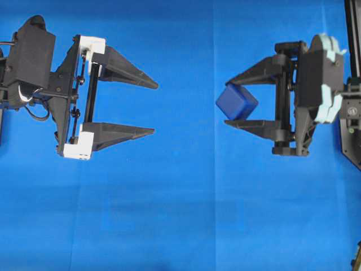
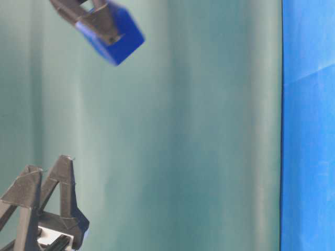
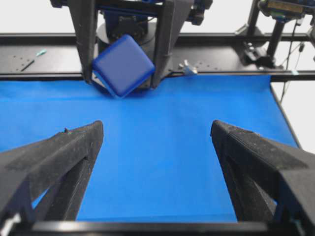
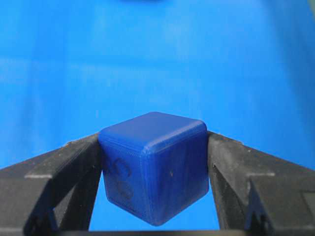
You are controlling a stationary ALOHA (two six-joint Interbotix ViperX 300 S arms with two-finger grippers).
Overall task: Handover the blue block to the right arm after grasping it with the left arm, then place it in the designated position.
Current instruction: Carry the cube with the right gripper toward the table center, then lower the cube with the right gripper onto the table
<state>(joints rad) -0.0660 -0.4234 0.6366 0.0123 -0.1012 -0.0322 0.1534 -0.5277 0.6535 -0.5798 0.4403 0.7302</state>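
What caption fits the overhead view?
Right hand holds the blue block above the blue cloth; left hand open, empty.

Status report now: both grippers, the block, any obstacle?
Left gripper open, empty. Right gripper shut on small dark-blue cube, tilted, above blue cloth. No obstacle visible.

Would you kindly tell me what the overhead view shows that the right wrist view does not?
Only the overhead view shows the left gripper, its jaws wide open and empty, well apart from the right gripper. Only the right wrist view shows faint ring-shaped marks on one face of the blue block. Both show the block clamped between the right jaws above the blue cloth.
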